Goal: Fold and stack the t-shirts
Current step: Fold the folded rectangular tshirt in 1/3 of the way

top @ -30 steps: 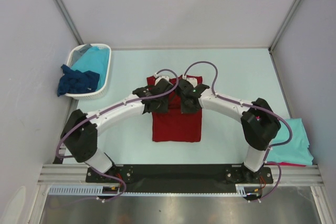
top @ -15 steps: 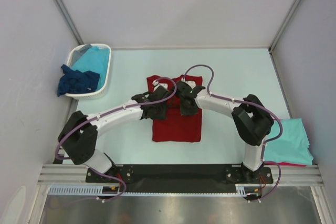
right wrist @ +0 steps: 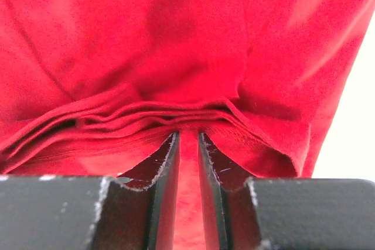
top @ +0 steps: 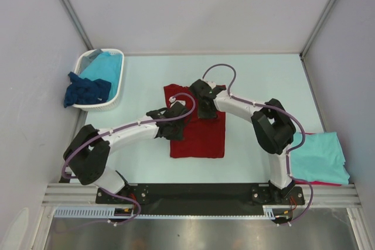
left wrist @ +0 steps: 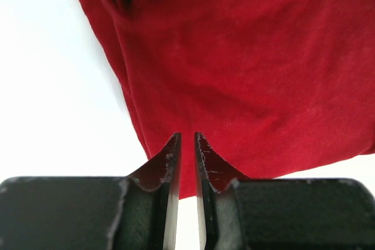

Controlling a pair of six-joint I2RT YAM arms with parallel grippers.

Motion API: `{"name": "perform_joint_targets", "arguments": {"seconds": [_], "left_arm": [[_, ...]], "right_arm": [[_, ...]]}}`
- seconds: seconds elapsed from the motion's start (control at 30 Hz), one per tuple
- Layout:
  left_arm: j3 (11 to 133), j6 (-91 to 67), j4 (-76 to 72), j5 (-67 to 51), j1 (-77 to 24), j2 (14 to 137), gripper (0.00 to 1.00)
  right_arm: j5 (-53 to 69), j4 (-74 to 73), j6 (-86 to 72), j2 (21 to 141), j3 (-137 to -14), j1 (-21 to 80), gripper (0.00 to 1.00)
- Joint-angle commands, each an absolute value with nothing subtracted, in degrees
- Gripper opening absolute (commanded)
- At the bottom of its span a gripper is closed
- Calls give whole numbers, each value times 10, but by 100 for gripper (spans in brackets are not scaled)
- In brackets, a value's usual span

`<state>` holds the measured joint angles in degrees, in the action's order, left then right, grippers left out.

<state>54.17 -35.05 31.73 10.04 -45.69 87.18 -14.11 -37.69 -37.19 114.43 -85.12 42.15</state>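
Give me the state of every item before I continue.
Dark red t-shirt, partly folded, far edge bunched.
Right fingers, shut on its folds.
Left fingers, nearly closed at its edge; grip unclear.
Navy t-shirt, crumpled over basket rim.
Basket turquoise t-shirt, unfolded.
Stacked turquoise t-shirt, folded atop red t-shirt.

My left arm (top: 126, 130) and right arm (top: 237, 105) are white curved tubes with bulky black joint housings, and purple cables (top: 218, 67) loop along each. Both are bolted to a black base plate (top: 193, 194). The left gripper (left wrist: 187, 136) and right gripper (right wrist: 187, 136) have black, wedge-shaped, scuffed fingers.
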Motion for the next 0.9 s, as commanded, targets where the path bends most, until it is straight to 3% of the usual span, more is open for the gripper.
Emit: {"name": "perform_joint_targets", "arguments": {"seconds": [0.0, 0.47, 0.87], "left_arm": [[525, -359, 299, 93, -461, 841, 18], [501, -361, 293, 85, -469, 841, 17], [497, -360, 285, 91, -469, 838, 18]], "right_arm": [[-148, -375, -362, 1151, -898, 419, 24], [-150, -385, -344, 1211, -970, 369, 21], [-162, -408, -380, 1019, -874, 439, 25]]}}
